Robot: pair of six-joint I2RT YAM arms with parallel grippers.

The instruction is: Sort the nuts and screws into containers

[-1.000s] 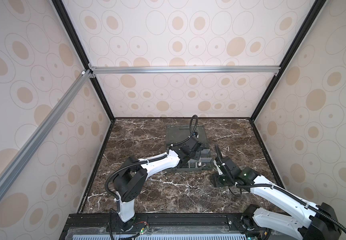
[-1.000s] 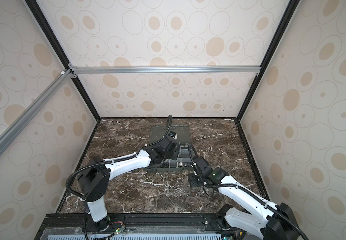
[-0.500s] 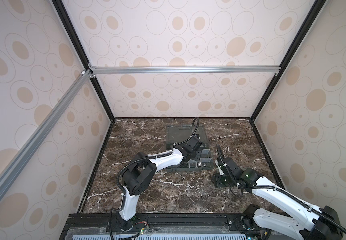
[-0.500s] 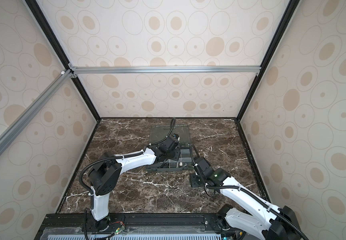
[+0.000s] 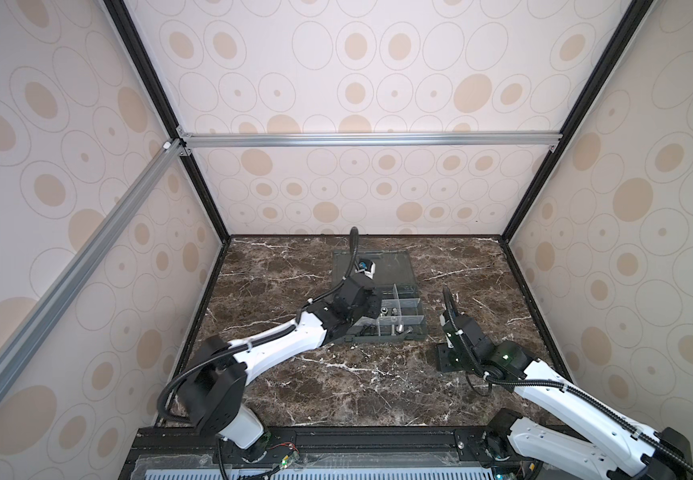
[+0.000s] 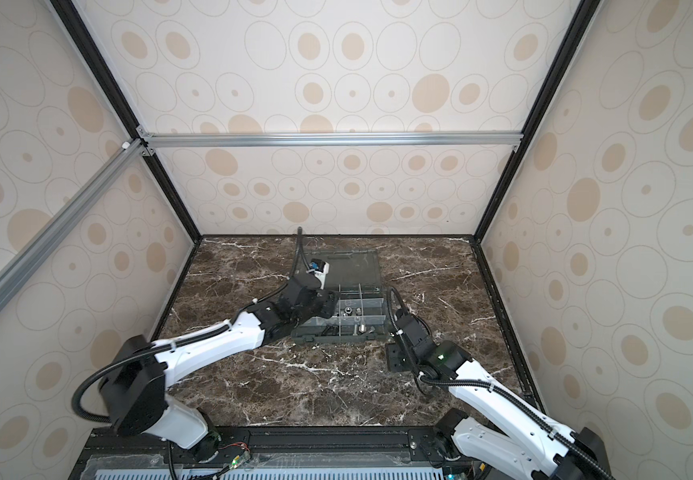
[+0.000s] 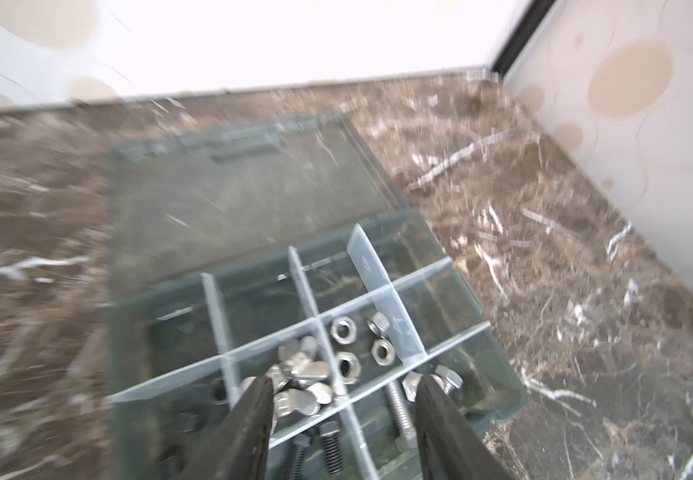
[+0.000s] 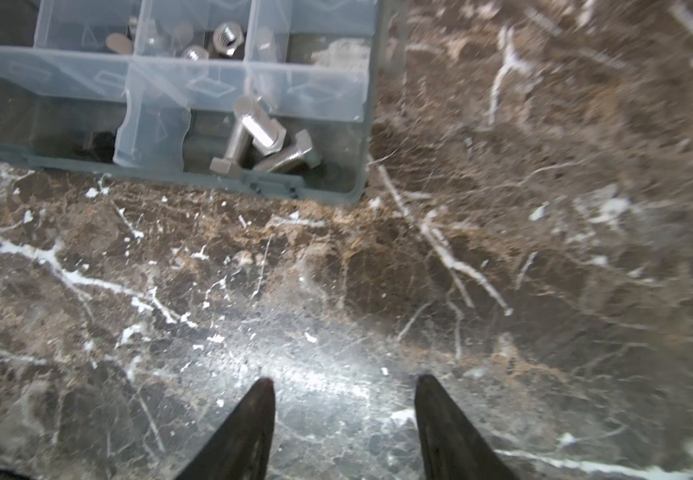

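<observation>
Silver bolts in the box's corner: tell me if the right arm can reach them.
Probably yes. The right gripper hangs open just short of the box, the lid is folded back and the silver bolts lie uncovered. The left gripper might crowd it.

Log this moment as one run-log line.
left gripper: open, above organizer box | right gripper: open, above table beside box | nuts: one compartment | silver screws: corner compartment | lid: open
</observation>
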